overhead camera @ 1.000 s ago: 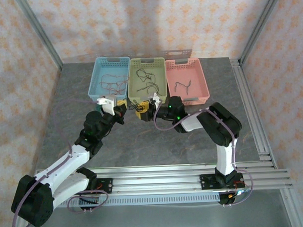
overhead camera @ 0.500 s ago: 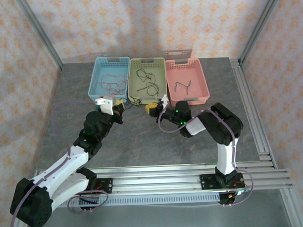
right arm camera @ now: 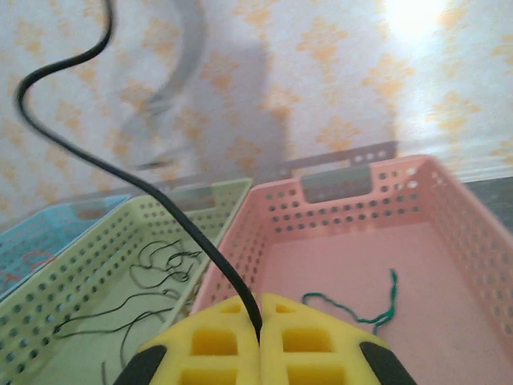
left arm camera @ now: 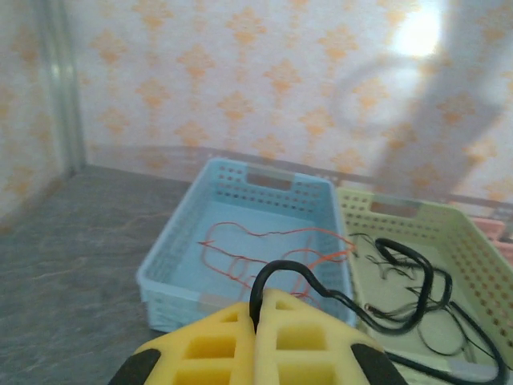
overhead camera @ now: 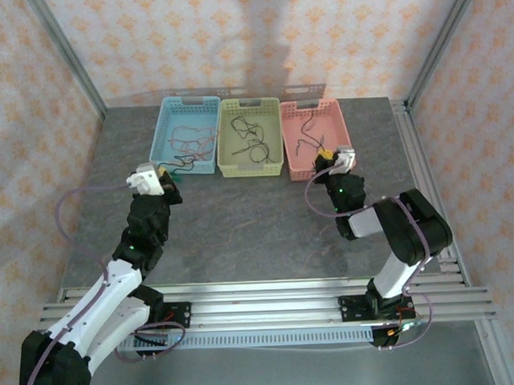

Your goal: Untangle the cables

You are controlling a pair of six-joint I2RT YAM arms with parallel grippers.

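At twelve o'clock on the worktop (overhead camera: pixel 241 227), three baskets (overhead camera: pixel 252 168) of cables (overhead camera: pixel 247 142), bare grey surface toward six, left gripper (left arm camera: pixel 258 309) and right gripper (right arm camera: pixel 259 314) each clamped on a black cable (left arm camera: pixel 284 265), patterned walls (overhead camera: pixel 235 41).

The blue basket (overhead camera: pixel 187 136), green basket (overhead camera: pixel 251 140) and pink basket (overhead camera: pixel 317 140) are smooth perforated plastic; the table (overhead camera: pixel 241 231) is matt, grey and stone-like; the frame rails (overhead camera: pixel 269 298) are brushed metal; the black cable (right arm camera: pixel 152 195) is glossy
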